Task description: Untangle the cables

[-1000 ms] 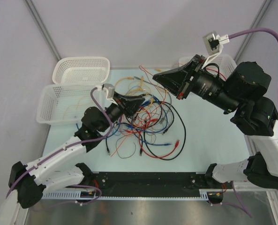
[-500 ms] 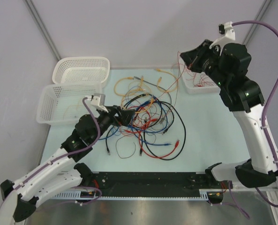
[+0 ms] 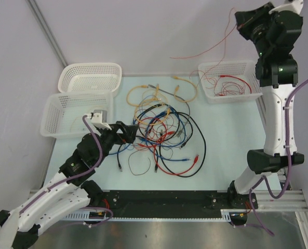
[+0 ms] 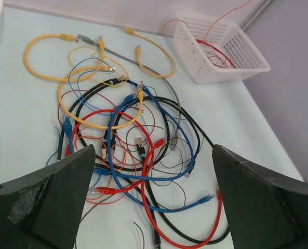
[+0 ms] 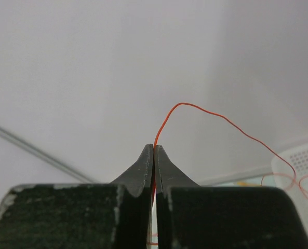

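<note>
The cables (image 3: 161, 129) lie in a loose tangle of red, blue, black and yellow loops in the middle of the table. My left gripper (image 3: 134, 134) is open at the tangle's left edge, with nothing between its fingers. In the left wrist view the tangle (image 4: 128, 129) spreads out ahead of the open left gripper (image 4: 154, 207). My right gripper (image 3: 238, 18) is raised high at the back right. It is shut on a thin red wire (image 3: 205, 49) that hangs in the air and trails down into the right basket (image 3: 211, 67). In the right wrist view the thin red wire (image 5: 205, 110) runs out from the shut right gripper (image 5: 154, 150).
Two white baskets stand at the back left, one behind (image 3: 89, 67) the other (image 3: 50, 116). The right basket holds several thin red wires (image 3: 231, 85). A black rail (image 3: 164, 199) runs along the table's near edge between the arm bases.
The right arm has swung back and to the right from over the tangle, carrying the thin red wire high above the right basket. The left gripper has opened and drawn back toward the left.
</note>
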Controlling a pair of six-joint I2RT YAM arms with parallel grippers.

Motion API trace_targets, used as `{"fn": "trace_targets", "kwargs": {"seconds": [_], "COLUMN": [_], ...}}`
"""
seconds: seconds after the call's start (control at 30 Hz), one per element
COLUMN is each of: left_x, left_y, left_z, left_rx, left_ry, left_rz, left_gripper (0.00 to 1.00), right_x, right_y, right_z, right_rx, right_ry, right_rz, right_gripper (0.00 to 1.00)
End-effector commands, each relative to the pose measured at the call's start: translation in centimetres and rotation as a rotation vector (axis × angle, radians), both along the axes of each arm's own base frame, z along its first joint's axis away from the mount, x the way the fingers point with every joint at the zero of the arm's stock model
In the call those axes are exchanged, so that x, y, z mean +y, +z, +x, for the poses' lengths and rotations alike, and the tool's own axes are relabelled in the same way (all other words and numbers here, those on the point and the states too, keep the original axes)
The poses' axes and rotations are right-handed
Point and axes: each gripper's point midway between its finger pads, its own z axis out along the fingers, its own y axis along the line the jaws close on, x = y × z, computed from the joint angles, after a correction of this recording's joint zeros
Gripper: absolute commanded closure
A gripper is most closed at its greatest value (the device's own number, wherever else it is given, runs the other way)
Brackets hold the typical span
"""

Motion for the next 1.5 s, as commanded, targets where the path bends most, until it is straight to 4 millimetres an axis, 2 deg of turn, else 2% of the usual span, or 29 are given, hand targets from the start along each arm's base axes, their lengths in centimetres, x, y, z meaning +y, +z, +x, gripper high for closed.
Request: {"fn": "trace_targets", "kwargs": {"seconds": [0.0,0.13,0.27,0.37,0.4,0.5,0.73,0.83,0.93,1.1,1.2,1.27,1.47], "left_x": [1.1,1.0,0.5,-0.1,-0.1,-0.3,-0.6,-0.8,-1.1,-1.9,-2.2,-2.1,-2.1], "left_y": [-0.9,-1.5,-2.6,-3.2,-3.3,-3.5,-3.7,-4.0,-4.3,-4.2,-4.0,-3.8,-4.0], "left_z": [0.1,0.3,0.6,0.9,1.0,1.5,2.5,2.8,3.0,3.1,3.0,2.8,2.4], "left_rx": [0.002,0.009,0.034,0.048,0.049,0.056,0.065,0.074,0.086,0.095,0.098,0.096,0.103], "left_ry": [0.042,0.042,0.036,0.025,0.026,0.030,0.037,0.033,0.025,-0.003,-0.014,-0.016,-0.023], "left_rz": [0.045,0.051,0.069,0.076,0.079,0.097,0.126,0.127,0.127,0.110,0.101,0.091,0.074], "left_gripper": [0.00,0.01,0.00,0.00,0.01,0.00,0.00,0.00,0.00,0.01,0.00,0.00,0.01], "right_x": [-3.6,-7.2,-9.4,-10.1,-10.4,-11.0,-12.5,-12.6,-11.9,-11.3,-11.2,-11.3,-11.7], "right_y": [5.0,4.0,0.6,-2.0,-3.5,-5.7,-8.4,-7.6,-4.6,1.6,4.0,4.9,5.4], "right_z": [0.3,2.9,6.1,7.9,9.0,11.1,14.1,14.0,12.8,9.4,8.0,7.6,8.0], "right_rx": [-0.146,-0.140,-0.061,-0.014,0.005,0.028,0.044,0.022,-0.042,-0.191,-0.261,-0.296,-0.341], "right_ry": [-0.061,-0.136,-0.156,-0.170,-0.177,-0.179,-0.176,-0.165,-0.130,-0.099,-0.087,-0.086,-0.072], "right_rz": [0.090,0.117,0.143,0.134,0.129,0.128,0.168,0.174,0.165,0.171,0.167,0.163,0.187], "right_gripper": [1.00,1.00,1.00,1.00,1.00,1.00,1.00,1.00,1.00,1.00,1.00,1.00,1.00]}}
